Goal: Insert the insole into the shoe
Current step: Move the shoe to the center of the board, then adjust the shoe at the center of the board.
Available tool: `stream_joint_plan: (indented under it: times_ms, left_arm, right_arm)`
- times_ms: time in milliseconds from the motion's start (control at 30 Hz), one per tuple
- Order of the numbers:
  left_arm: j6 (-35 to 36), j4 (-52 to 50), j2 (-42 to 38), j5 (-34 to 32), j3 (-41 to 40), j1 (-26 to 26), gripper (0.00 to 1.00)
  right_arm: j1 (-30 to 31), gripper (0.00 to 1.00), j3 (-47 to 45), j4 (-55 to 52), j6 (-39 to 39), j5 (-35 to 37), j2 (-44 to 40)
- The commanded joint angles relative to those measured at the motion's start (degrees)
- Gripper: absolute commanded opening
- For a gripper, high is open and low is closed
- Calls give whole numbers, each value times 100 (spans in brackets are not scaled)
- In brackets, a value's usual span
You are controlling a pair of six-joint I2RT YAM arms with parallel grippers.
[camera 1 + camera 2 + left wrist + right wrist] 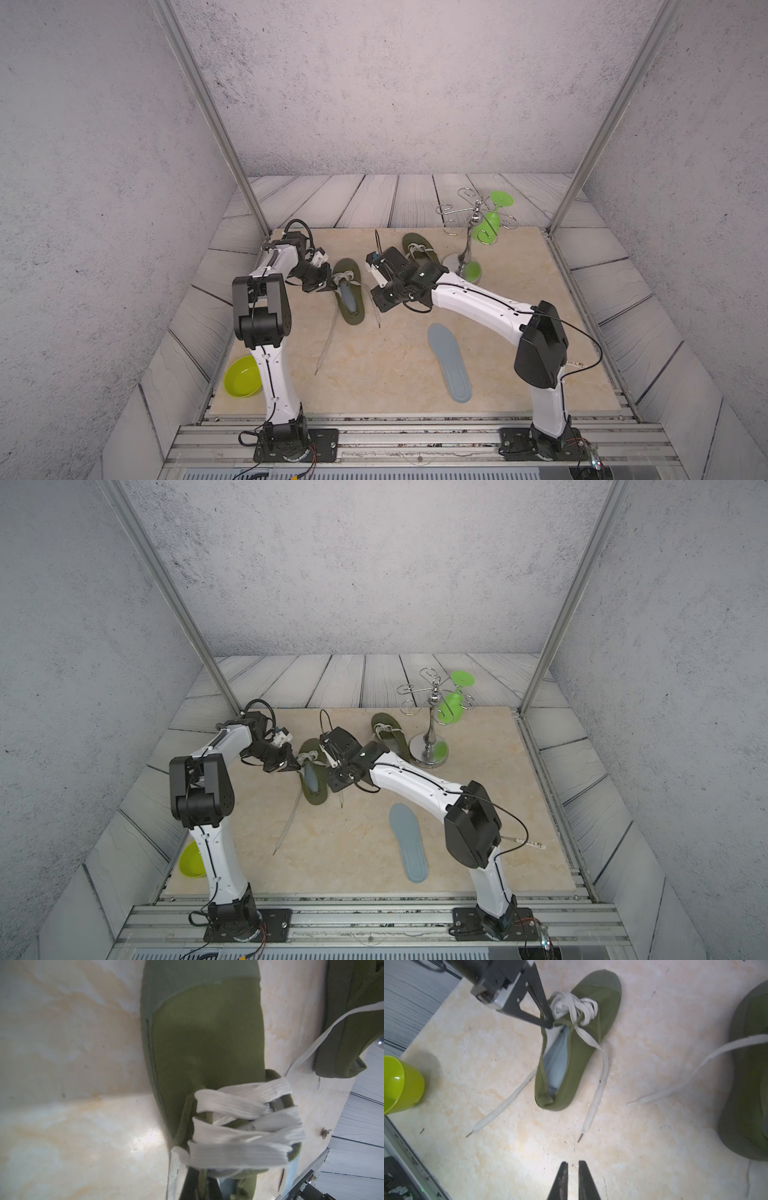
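**Insole (556, 1064) is in the shoe (571, 1076), left tool (548, 1022) clamped on the collar**

Left tool pressed together, pinching the shoe's opening edge right next to the laces. Light-blue insole lies inside that shoe and shows through the opening. Right tool (573, 1167) is empty, jaws a narrow gap apart, hanging over bare tabletop (374, 374) just beside the shoe. Spare insole (451, 361) lies flat on the tabletop near the right arm. Second shoe (409, 240) sits further back, beside the chrome rack (455, 264)

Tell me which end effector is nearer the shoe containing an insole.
Left. The left end effector grips the shoe's rim by the laces; the right end effector hovers apart.
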Motion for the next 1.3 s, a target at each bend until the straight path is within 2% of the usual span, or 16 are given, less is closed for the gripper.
stream_joint_plan:
  times_ms: [0, 333, 600, 633, 667, 700, 1067, 1267]
  left_arm:
    - [200, -262, 373, -274, 533, 23, 0]
    - [325, -1026, 1289, -605, 2231, 24, 0]
    - [201, -1083, 1065, -554, 2371, 32, 1]
    - [126, -1103, 999, -700, 2354, 41, 4]
    - [82, -1073, 904, -777, 2284, 48, 79]
    - [60, -991, 812, -781, 2191, 55, 95]
    - [13, -400, -507, -1093, 1066, 76, 96]
    - [-250, 187, -1364, -684, 43, 84, 96]
  right_arm:
    - [-7, 14, -542, -194, -127, 305, -760]
    - [-12, 14, -1286, -535, -267, 828, -1247]
    - [-12, 15, -1134, -812, -404, 1005, -1304]
    - [-9, 15, -1132, -843, -414, 1046, -1338]
    - [-15, 15, -1140, -871, -427, 1105, -1379]
    - [-14, 15, -1141, -897, -433, 1174, -1409]
    - [-77, 19, -1147, -1155, -624, 1819, -1566]
    - [-406, 21, -885, -1184, -819, 1741, -1195]
